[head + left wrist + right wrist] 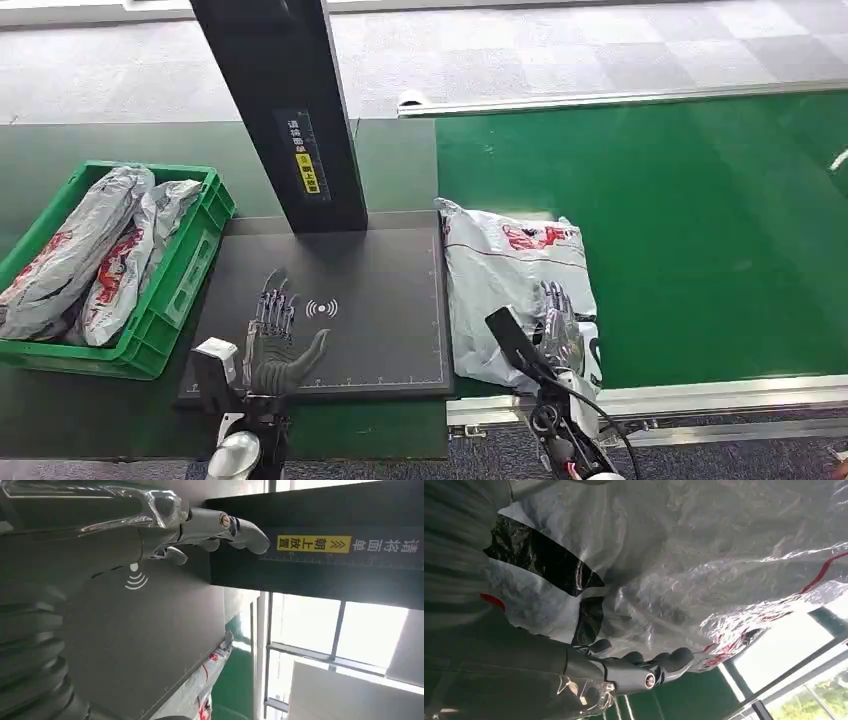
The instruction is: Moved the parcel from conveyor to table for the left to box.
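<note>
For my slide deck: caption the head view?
Right hand rests on conveyor parcel; left hand open above scanner pad.

The green conveyor (pixel 700 220) carries a grey parcel (pixel 510 265) at its left end; the dark green tabletop (pixel 60 160) bears a black scanning pad (pixel 370 290) and a green crate (pixel 170 290).

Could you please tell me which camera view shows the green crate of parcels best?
The head view: the green crate sits whole beside the black pad, holding grey bags. The left wrist view looks over the pad, and the right wrist view is close on the parcel.
</note>
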{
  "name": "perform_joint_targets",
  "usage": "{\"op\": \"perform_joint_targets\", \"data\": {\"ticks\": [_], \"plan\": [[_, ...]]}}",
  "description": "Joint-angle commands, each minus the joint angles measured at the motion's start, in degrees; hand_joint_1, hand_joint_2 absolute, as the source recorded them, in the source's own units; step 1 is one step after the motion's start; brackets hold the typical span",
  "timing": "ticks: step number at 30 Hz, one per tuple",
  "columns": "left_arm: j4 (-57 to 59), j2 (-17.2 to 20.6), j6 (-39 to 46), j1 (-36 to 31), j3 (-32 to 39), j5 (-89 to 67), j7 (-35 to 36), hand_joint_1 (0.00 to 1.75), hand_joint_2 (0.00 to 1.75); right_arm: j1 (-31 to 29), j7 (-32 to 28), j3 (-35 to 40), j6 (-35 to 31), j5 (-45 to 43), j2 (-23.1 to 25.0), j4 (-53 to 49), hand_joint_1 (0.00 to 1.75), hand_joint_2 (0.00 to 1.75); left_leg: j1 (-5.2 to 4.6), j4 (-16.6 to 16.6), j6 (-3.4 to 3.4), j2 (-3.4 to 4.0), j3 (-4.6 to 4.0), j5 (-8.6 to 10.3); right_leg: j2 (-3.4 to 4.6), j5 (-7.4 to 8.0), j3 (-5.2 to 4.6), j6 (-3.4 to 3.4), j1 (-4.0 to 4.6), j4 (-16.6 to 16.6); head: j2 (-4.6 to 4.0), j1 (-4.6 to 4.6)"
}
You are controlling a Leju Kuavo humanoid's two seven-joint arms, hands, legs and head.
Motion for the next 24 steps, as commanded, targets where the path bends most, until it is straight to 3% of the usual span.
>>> {"op": "perform_joint_targets", "data": {"ticks": [1,19,20,21,24], "plan": [[2.89,0.16,-0.4,-1.32,-0.5,-0.19,0.47,0.0,1.75,-4.04,2.2,-2.82,1.63,-0.38,-1.53,7.62,0.0,1.75,-0.02,-0.03,0.03,-0.03,0.05,0.01,-0.1,-0.01,0.06,-0.03,-0.01,-0.02,0.0,0.0],[4.71,0.21,-0.63,-2.77,-1.5,-0.15,0.4,0.0,1.75,-6.55,3.39,-5.91,6.51,-2.17,-2.39,12.25,0.0,1.75,-0.02,-0.04,0.04,-0.07,0.1,0.02,-0.16,-0.01,0.13,-0.04,0.0,-0.05,0.0,0.0],[4.73,0.23,-0.6,-2.74,-1.46,-0.1,0.36,0.0,1.75,-6.5,2.71,-6.13,6.74,-2.37,-2.39,12.07,1.5,1.75,-0.02,-0.03,0.04,-0.06,0.09,0.02,-0.13,-0.01,0.13,-0.04,-0.01,-0.04,0.0,0.0],[4.73,0.24,-0.57,-2.71,-1.42,-0.06,0.32,0.0,1.75,-6.42,2.2,-6.34,6.84,-2.61,-2.39,11.94,1.75,1.75,-0.02,-0.05,0.05,-0.08,0.12,0.02,-0.17,-0.01,0.16,-0.05,0.0,-0.07,0.0,-0.02],[4.77,0.3,-0.48,-2.57,-1.32,0.05,0.2,0.0,1.75,-6.55,1.33,-6.47,6.71,-2.54,-2.35,11.82,1.75,1.75,-0.02,-0.05,0.05,-0.08,0.13,0.02,-0.19,-0.02,0.18,-0.05,0.01,-0.07,0.0,0.0]]}}
